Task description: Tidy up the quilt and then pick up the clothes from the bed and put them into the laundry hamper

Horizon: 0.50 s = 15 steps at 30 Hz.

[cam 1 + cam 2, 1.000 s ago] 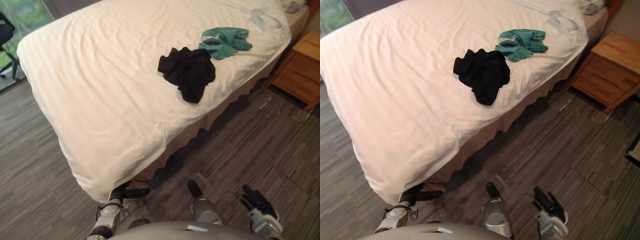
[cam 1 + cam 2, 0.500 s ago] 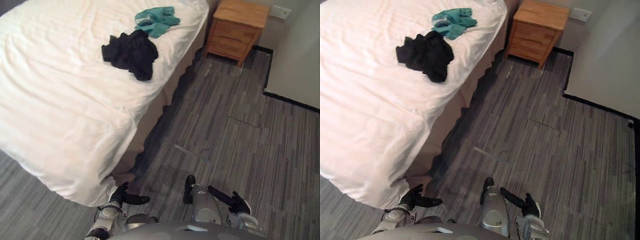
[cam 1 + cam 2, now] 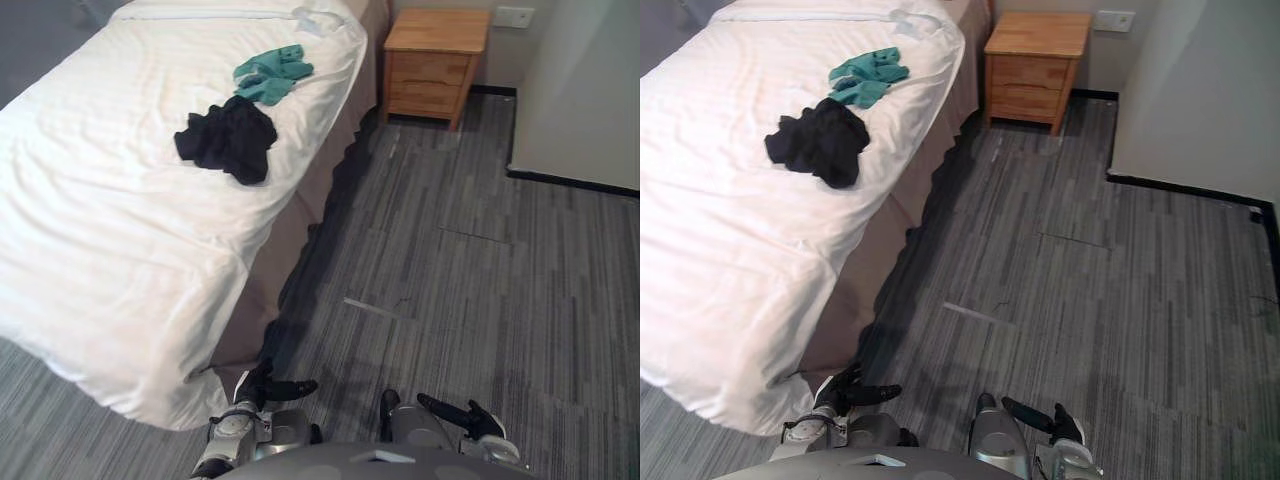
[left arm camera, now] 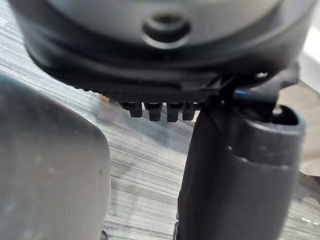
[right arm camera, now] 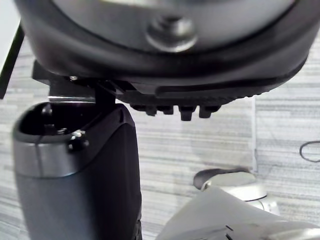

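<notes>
Bed (image 3: 296,232) runs along the robot's left side, covered by a white quilt (image 3: 120,230). Quilt lies fairly smooth with light creases; its near corner hangs over the foot end, close above the floor (image 3: 480,260).

Clothes: two pieces, both on top of the quilt, toward the bed's right edge.
- Black garment (image 3: 228,140), crumpled in a heap, about midway up the bed.
- Teal garment (image 3: 268,76), bunched, just beyond the black one toward the head end. The two lie near each other; cannot tell if they touch.
- Small pale crumpled patch (image 3: 312,20) near the head end; cannot tell what it is.

Wooden nightstand (image 3: 432,55) stands beside the head of the bed, against the far wall, with a wall outlet (image 3: 513,17) just beside it. Floor is grey striped carpet.

Left robot hand (image 3: 258,388) hangs low by the near corner of the bed, over the carpet, fingers (image 4: 154,112) straight and apart from the thumb, holding nothing. It touches neither quilt nor clothes.

Right robot hand (image 3: 478,422) hangs low on the right, over open carpet, fingers (image 5: 186,111) stretched out, empty, well apart from the bed.
</notes>
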Motion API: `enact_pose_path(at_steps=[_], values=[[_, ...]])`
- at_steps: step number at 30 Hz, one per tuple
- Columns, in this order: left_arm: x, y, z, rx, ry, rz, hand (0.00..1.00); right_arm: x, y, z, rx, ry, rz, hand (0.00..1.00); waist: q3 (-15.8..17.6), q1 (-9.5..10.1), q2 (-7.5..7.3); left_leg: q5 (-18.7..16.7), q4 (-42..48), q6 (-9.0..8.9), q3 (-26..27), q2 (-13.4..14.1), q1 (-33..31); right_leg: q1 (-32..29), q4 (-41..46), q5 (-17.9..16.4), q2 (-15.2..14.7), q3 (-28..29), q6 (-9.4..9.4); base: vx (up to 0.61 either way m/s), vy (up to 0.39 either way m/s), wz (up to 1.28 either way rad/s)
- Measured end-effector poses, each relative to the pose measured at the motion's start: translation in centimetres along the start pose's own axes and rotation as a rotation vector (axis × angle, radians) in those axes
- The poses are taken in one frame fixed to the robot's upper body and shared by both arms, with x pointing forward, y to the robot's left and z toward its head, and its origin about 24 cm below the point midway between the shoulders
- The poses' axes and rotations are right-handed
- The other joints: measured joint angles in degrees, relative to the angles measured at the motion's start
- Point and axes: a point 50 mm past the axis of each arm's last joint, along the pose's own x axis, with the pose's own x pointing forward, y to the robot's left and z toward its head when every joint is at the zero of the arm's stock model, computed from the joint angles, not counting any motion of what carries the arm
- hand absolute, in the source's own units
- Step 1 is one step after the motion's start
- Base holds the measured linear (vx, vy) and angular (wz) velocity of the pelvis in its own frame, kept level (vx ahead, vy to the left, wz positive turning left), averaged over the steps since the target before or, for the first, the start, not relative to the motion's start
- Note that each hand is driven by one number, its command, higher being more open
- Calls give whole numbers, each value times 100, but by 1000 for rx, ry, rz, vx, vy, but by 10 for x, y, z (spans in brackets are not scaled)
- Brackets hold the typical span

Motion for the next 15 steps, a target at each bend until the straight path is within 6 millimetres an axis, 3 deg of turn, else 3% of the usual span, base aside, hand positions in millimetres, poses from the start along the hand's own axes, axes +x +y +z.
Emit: enact_pose_path(at_steps=[4,10,11,15], values=[[-1,0,-8,5,36,-4,100,-3,0,-11,22,13,-7,100,-262,-99,40,77,-1192,-13,306,-19,477,250,-735,449,86,28,98,99,145,-9],[-1,4,-13,4,69,6,100,-8,3,-30,94,66,-15,100,-328,-100,-106,93,-1641,-14,255,-232,799,800,-1570,849,-35,-72,257,60,120,10],[-4,26,-22,-40,109,79,100,-9,19,-34,120,85,24,100,-404,-241,-612,209,-2208,-57,157,-278,1131,947,-1797,1058,-8,-191,227,16,33,-1],[-4,26,-23,-42,110,80,100,-9,20,-34,122,86,25,100,-403,-247,-614,209,-2208,-57,149,-278,1133,952,-1796,1059,-10,-202,228,0,0,0]])
